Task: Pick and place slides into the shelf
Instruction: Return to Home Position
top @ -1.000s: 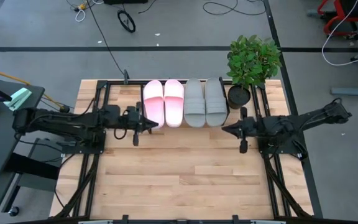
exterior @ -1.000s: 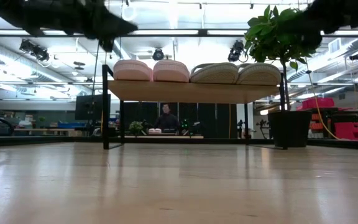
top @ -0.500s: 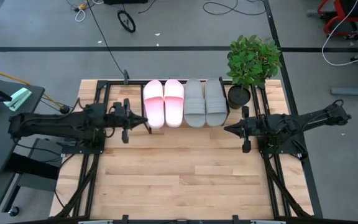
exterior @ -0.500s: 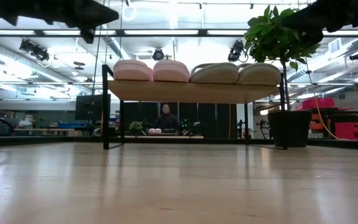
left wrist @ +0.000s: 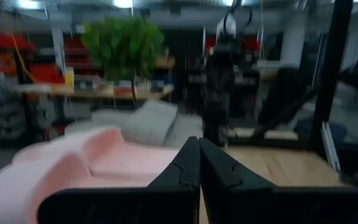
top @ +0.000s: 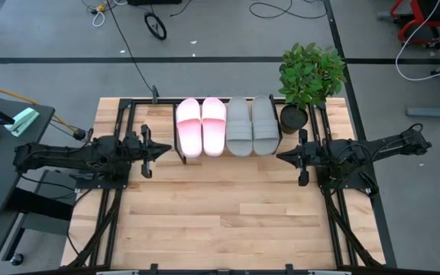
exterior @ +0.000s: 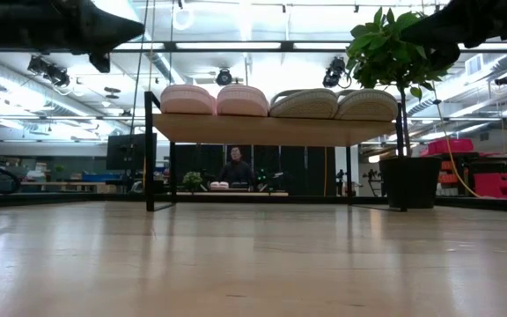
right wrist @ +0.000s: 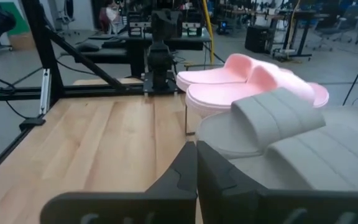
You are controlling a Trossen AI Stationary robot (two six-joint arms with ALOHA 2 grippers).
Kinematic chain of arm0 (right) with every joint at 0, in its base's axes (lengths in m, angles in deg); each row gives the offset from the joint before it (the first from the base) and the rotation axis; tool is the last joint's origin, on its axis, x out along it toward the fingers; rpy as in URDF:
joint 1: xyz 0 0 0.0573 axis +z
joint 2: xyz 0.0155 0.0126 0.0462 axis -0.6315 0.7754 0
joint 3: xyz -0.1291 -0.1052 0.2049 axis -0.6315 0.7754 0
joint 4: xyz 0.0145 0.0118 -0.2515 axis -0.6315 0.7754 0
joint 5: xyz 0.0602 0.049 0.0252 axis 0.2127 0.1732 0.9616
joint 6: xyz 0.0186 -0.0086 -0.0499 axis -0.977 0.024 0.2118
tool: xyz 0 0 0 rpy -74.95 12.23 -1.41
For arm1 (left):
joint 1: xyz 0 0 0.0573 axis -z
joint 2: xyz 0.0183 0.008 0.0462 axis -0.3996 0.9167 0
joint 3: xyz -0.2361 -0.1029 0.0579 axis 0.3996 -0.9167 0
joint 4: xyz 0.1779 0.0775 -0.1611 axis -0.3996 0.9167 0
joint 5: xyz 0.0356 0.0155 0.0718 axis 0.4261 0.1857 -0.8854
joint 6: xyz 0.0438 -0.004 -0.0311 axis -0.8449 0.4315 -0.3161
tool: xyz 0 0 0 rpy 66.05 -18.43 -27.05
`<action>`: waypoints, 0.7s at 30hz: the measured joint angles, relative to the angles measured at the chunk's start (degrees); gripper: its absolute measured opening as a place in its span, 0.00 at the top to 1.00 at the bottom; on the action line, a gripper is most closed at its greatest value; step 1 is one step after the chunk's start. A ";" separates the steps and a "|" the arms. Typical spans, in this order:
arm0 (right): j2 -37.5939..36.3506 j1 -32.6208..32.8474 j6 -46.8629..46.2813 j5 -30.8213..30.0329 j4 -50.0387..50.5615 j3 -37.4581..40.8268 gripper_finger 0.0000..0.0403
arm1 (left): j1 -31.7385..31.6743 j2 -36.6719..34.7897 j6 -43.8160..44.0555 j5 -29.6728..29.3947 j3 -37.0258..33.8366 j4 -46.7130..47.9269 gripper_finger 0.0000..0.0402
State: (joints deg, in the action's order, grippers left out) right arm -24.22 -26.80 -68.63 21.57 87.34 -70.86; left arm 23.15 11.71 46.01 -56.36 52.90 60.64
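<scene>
Hovering at nine o'clock of the shelf (exterior: 271, 130), the left gripper (top: 151, 150) is pinched together, empty. On its board lie the pink slides (top: 202, 126), then the grey slides (top: 252, 126), long axes twelve-to-six, pink toes apparently toward twelve, grey toes toward six. At three o'clock the right gripper (top: 283, 156) is likewise closed, empty; placing looks finished, only parking the arms remains.
</scene>
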 joint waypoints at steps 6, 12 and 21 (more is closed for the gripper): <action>0.07 0.00 -1.41 -0.02 0.24 0.00 1.00 | 0.00 -5.24 0.28 -1.66 -5.61 -3.57 0.99; 0.04 0.00 -1.76 -0.04 0.17 0.00 1.00 | -0.02 -8.57 0.16 -3.17 -9.01 -6.01 0.99; 0.07 0.02 -4.09 -0.82 0.08 0.00 1.00 | 0.00 -10.65 -1.50 -5.14 -11.60 -7.91 0.99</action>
State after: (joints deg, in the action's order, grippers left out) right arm -24.15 -26.78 -72.73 20.75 87.43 -70.86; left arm 23.15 1.05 44.50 -61.50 41.30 52.73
